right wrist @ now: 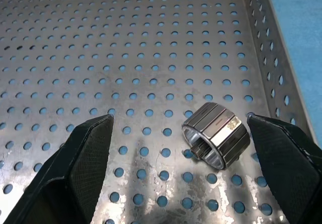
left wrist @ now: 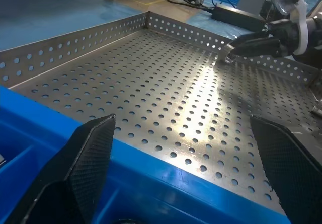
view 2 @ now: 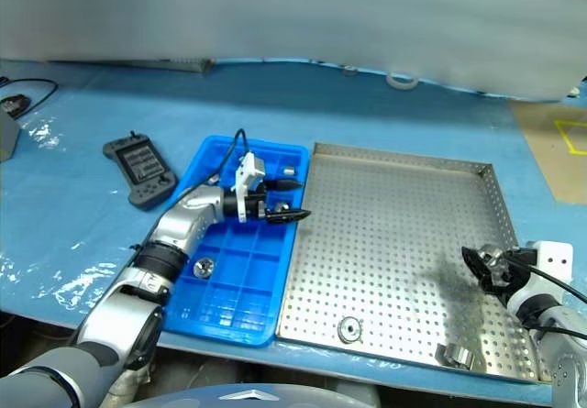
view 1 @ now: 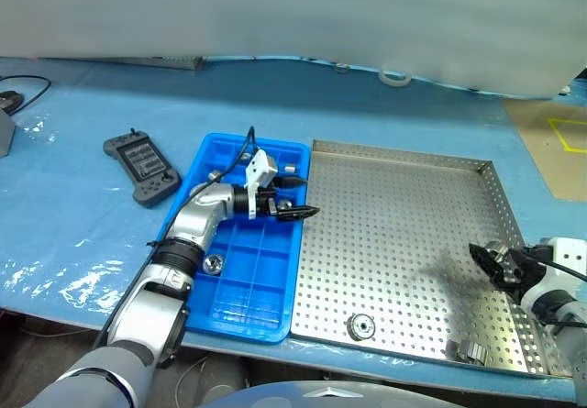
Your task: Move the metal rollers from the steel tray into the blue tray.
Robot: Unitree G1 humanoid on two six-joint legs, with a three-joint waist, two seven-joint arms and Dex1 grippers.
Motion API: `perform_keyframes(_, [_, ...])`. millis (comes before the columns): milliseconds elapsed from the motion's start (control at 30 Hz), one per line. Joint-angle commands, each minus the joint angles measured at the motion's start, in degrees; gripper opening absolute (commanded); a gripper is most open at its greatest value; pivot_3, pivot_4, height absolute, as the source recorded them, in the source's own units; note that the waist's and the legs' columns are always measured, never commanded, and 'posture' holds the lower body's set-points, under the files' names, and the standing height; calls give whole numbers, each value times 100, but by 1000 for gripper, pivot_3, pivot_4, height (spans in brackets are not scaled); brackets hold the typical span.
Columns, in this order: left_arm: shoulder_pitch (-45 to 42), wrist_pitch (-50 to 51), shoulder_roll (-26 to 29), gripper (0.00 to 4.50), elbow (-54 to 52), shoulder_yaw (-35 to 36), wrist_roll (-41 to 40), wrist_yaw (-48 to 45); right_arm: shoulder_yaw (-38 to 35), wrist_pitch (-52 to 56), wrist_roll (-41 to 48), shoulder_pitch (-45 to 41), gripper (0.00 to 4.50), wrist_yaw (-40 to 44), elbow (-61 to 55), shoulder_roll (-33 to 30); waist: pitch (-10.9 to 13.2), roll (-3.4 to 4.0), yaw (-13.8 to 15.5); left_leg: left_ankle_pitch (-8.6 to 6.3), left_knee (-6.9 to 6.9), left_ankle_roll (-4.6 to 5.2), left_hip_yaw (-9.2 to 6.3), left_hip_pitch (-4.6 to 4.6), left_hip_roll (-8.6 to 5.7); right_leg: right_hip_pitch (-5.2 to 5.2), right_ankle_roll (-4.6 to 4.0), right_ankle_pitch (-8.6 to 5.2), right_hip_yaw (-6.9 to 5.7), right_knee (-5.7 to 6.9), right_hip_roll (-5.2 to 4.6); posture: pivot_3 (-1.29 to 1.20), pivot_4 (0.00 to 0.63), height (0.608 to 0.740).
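One roller [right wrist: 216, 135] is lying between your right claw's [right wrist: 183, 171] spread fingers, looking hard, slick, roll-prone; you're not pinching its ribbed sides.

Rollers [view 1: 360, 326] in steel tray [view 1: 404, 165]; others in blue tray [view 1: 207, 162].

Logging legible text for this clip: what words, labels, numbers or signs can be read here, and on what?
None can be read.
Handheld controller: its screen shows marks, too small to read.
Steel tray, blue tray, metal roller: no lettering visible.
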Motion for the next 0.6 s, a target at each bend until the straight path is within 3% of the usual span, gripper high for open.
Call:
perform_keyframes(33, [-246, 326, 93, 4500, -613, 143, -275, -223, -65, -171, -36, -32, 4460, 4, 6, 14, 1, -1, -1, 0, 0, 0, 0, 0, 0, 0, 0, 0, 0, 0, 0, -334, 150, 740])
perform_keyframes(300, [-222, 1178, 372, 4500, -1482, 90, -562, -464, 83, -393, -287, -95, 4460, -82, 296, 86, 2, -2, 1, 1, -6, -2, 6, 2, 0, -3, 0, 0, 1, 1, 0, -335, 150, 740])
perform_keyframes(600, [-139, 1260, 319, 4500, -1580, 68, -489, -412, 124, -782, -557, -249, 4460, -470, 571, 415, 2, -1, 0, 2, -4, -2, 7, 3, 0, -2, 0, 0, 2, 1, 0, -346, 150, 740])
